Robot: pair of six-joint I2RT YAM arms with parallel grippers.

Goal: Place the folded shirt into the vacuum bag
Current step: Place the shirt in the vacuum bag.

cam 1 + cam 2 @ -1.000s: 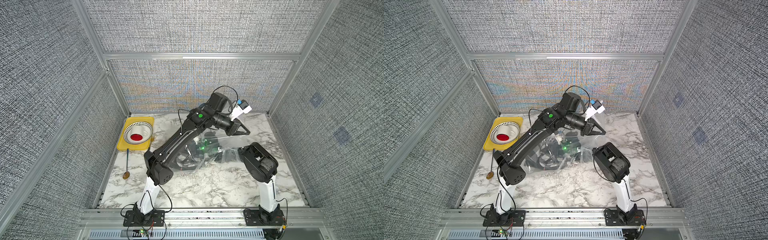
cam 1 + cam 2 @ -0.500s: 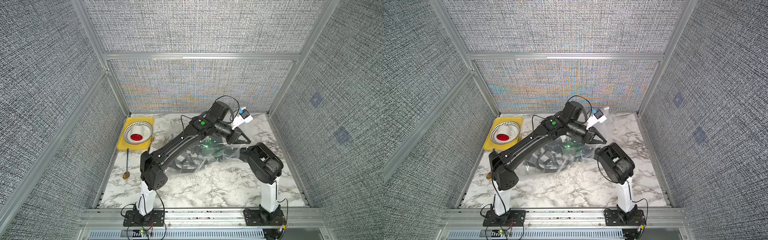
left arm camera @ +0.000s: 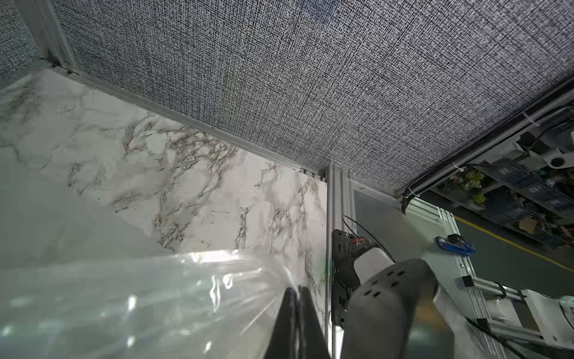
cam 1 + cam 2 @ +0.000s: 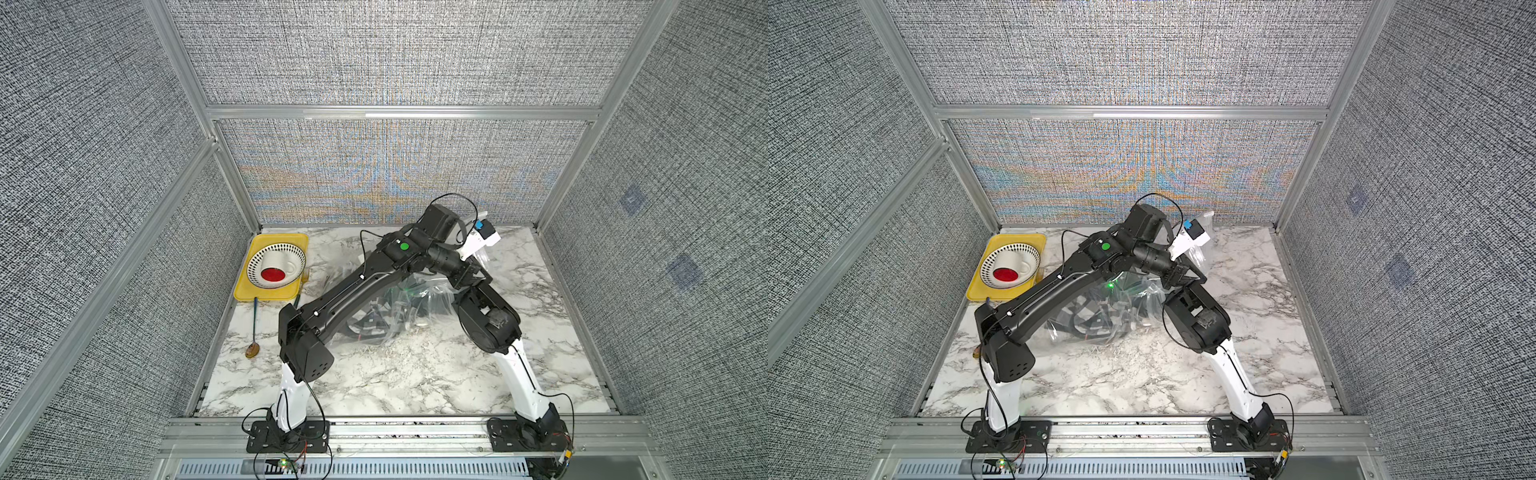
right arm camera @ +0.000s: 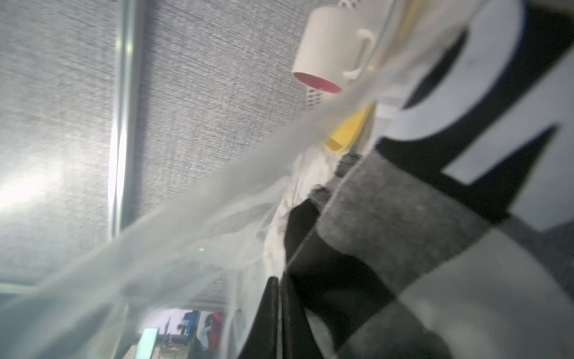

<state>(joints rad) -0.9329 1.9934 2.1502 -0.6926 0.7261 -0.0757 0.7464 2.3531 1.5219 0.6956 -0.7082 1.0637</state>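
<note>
The left gripper (image 3: 295, 290), jaws together, is pinching the vacuum bag's (image 4: 432, 297) film and holding its mouth up right of the bench's (image 4: 415, 374) centre. The right gripper (image 5: 277, 281), also closed and seemingly inside, is lying just beside the folded shirt (image 5: 388, 217) at centre. Blur and the 2 arms are hiding whether it is gripping cloth.

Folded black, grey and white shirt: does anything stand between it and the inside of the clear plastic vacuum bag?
Nothing visible does. In a top view the shirt shows through the crinkly vacuum bag, whose film the left gripper pinches. How far inside is unclear.
</note>
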